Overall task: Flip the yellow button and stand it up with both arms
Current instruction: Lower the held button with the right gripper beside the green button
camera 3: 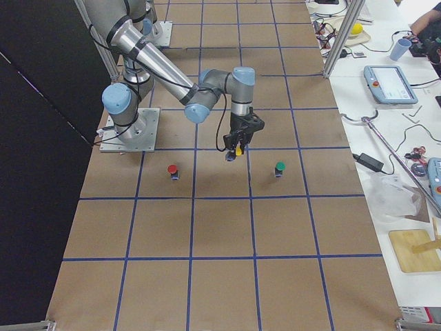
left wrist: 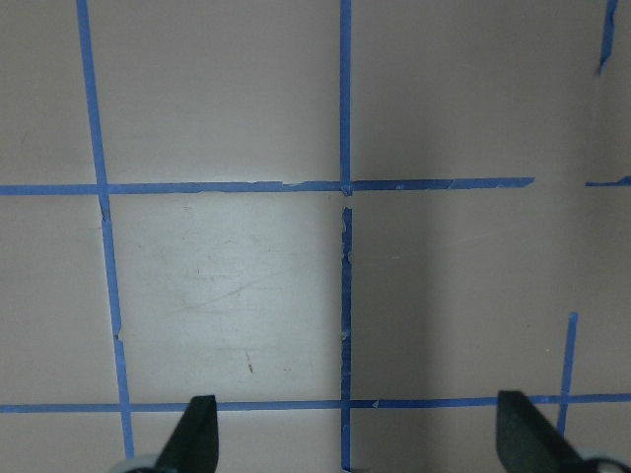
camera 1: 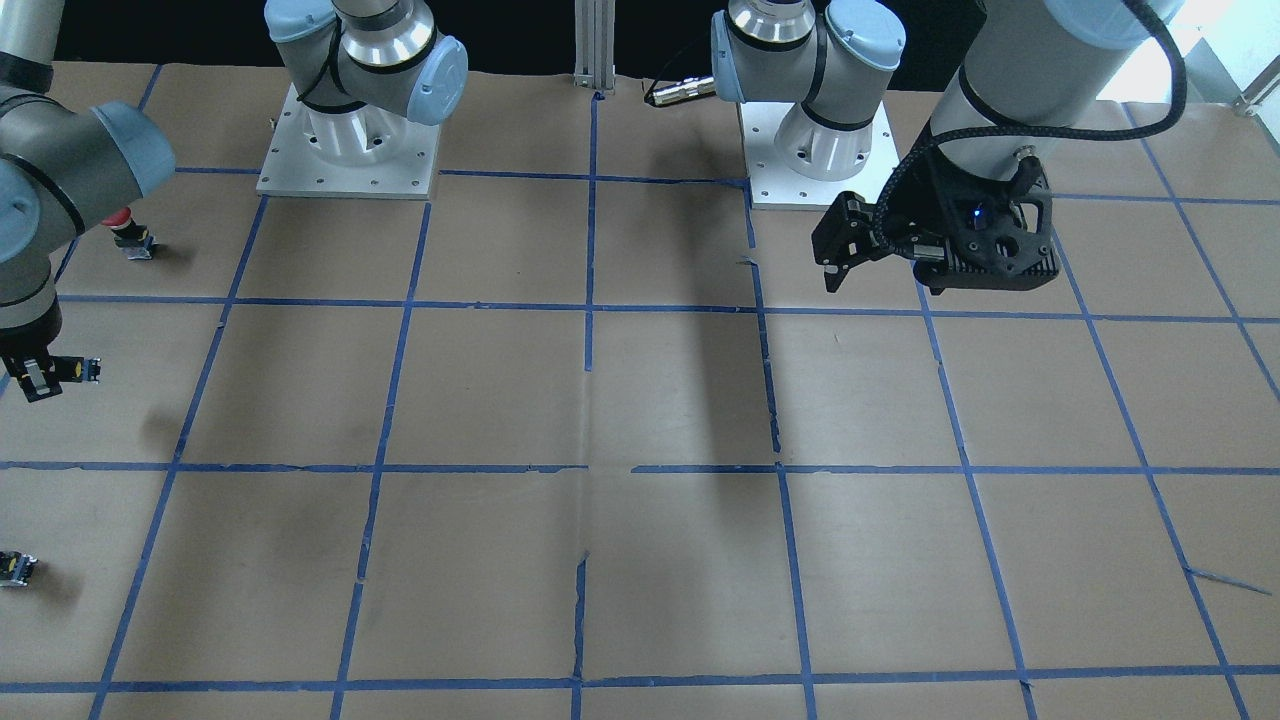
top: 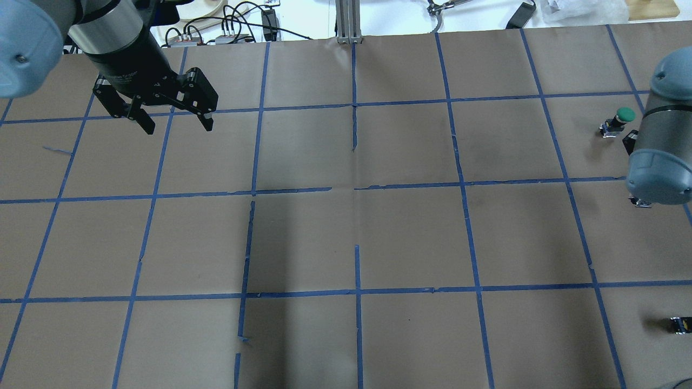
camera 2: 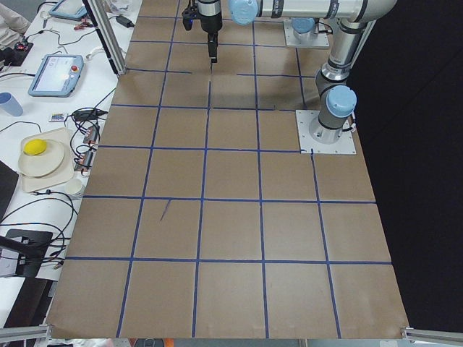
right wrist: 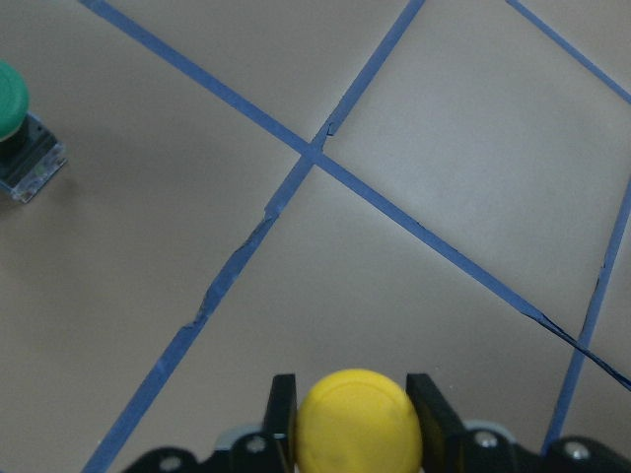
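Observation:
My right gripper (right wrist: 353, 404) is shut on the yellow button (right wrist: 360, 426), whose round yellow cap sits between the two fingers and faces the wrist camera. It holds the button above the table, between the red and green buttons in the exterior right view (camera 3: 235, 147). In the front-facing view the right gripper (camera 1: 42, 376) is at the far left edge. My left gripper (top: 173, 120) is open and empty, hovering over the far left of the table; it also shows in the front-facing view (camera 1: 838, 262) and the left wrist view (left wrist: 360, 439).
A green-capped button (top: 619, 120) stands at the far right, and also shows in the right wrist view (right wrist: 15, 123). A red-capped button (camera 1: 124, 230) stands near the right arm. The tiny black block with a yellow speck (top: 680, 324) at the top view's right edge is the red-capped button's base.

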